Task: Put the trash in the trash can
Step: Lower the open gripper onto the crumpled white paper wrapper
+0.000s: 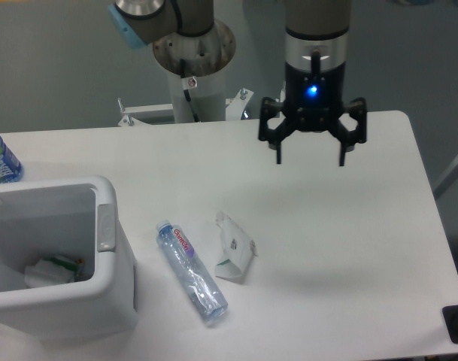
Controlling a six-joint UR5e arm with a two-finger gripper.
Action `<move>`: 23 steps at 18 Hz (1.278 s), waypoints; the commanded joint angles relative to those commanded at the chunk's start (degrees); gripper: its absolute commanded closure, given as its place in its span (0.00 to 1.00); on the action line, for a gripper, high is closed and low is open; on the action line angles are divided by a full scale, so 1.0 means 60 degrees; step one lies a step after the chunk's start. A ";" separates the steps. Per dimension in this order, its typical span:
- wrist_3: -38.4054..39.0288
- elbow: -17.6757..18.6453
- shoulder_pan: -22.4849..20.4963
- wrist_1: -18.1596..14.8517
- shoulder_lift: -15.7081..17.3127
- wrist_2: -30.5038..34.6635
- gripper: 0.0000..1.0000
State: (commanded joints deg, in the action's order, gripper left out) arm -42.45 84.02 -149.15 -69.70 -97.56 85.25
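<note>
A crushed clear plastic bottle (189, 272) with a red-lettered label lies flat near the table's front middle. Just right of it rests a crumpled white wrapper (235, 247) with green print. The white trash can (108, 248) stands at the front left, and some crumpled white trash shows inside on its floor. My gripper (310, 159) hangs open above the back right part of the table, well away from both items, with nothing between its fingers.
An upright blue-labelled bottle (1, 158) stands at the far left edge of the table. The arm's base column (192, 68) rises behind the table's back edge. A dark object (457, 325) sits past the front right corner.
</note>
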 joint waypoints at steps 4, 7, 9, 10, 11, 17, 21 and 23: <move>0.0102 0.0365 0.0044 0.0073 -0.0030 0.0103 0.00; 0.0088 0.0790 0.0117 0.0496 -0.0030 0.0059 0.00; 0.0103 0.1097 0.0306 0.0775 -0.0132 0.0059 0.00; 0.0132 0.1215 0.0424 0.0863 -0.0176 0.0059 0.00; 0.0146 0.1361 0.0483 0.0951 -0.0292 0.0088 0.00; 0.1245 0.1758 0.1404 0.1450 -0.1141 0.0044 0.00; 0.1260 0.2123 0.1757 0.1479 -0.1611 0.0044 0.00; 0.1362 0.2139 0.1845 0.1479 -0.1816 -0.0058 0.00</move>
State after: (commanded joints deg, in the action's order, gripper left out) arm -34.28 96.85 -138.08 -60.82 -108.45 84.91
